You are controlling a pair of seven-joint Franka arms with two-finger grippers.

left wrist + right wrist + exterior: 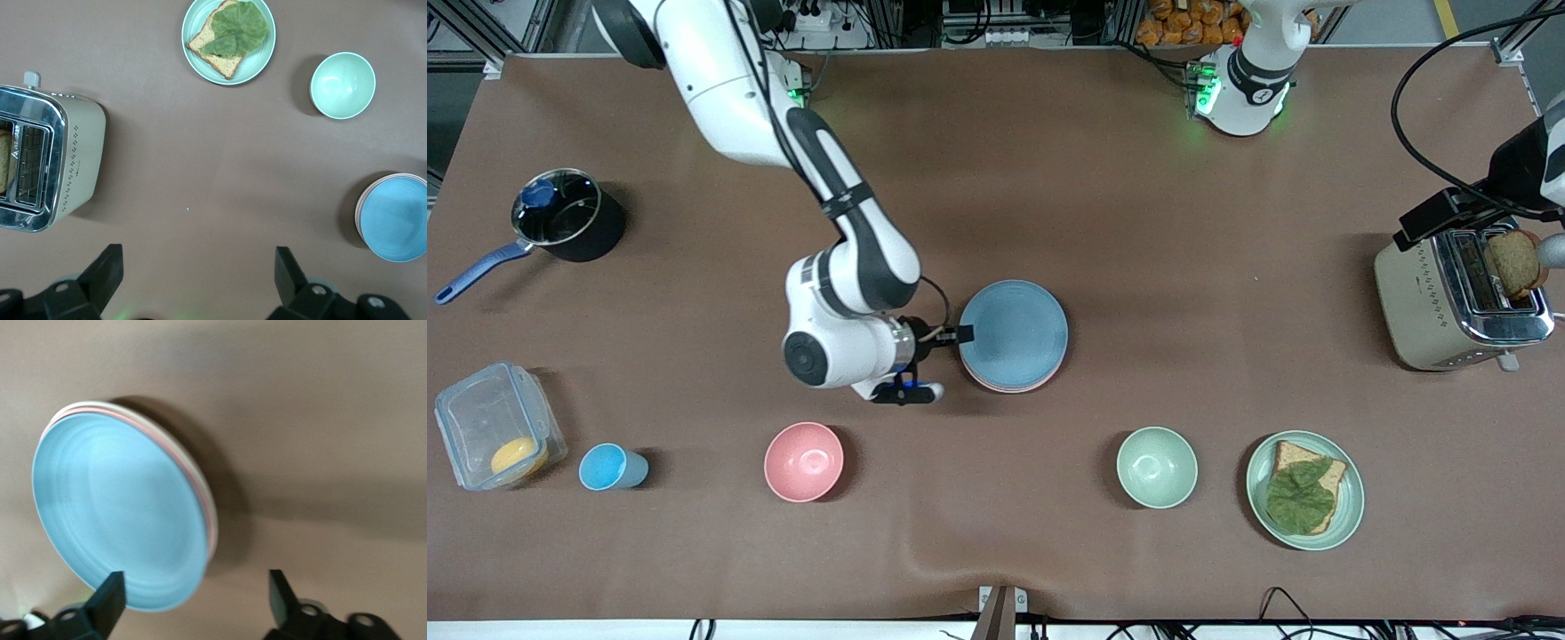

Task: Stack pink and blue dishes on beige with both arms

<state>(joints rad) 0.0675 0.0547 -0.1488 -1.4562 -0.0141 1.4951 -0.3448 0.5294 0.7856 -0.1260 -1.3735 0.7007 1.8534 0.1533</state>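
Stack: a flat round light blue matte plate [1014, 333] lies on top of a pale pink plate [200, 490], whose rim shows beneath it, and a cream-beige plate [93, 405] shows as a thin edge at the bottom; the stack sits on the brown table near its middle.
Right gripper: the right gripper [193, 597] is at the stack's edge toward the right arm's end of the table, fingers spread apart, holding nothing; one fingertip overlaps the blue plate's rim.
Left gripper: the left gripper [198, 270] hangs over the silver and beige toaster [1458, 307] at the left arm's end, fingers spread wide and empty, waiting.
Nearby: a small deep pink bowl [804, 461] and a pale green bowl [1157, 467] lie nearer the front camera than the stack.
Beside the green bowl: a pale green plate [1352, 507] bears toast topped with a leaf.
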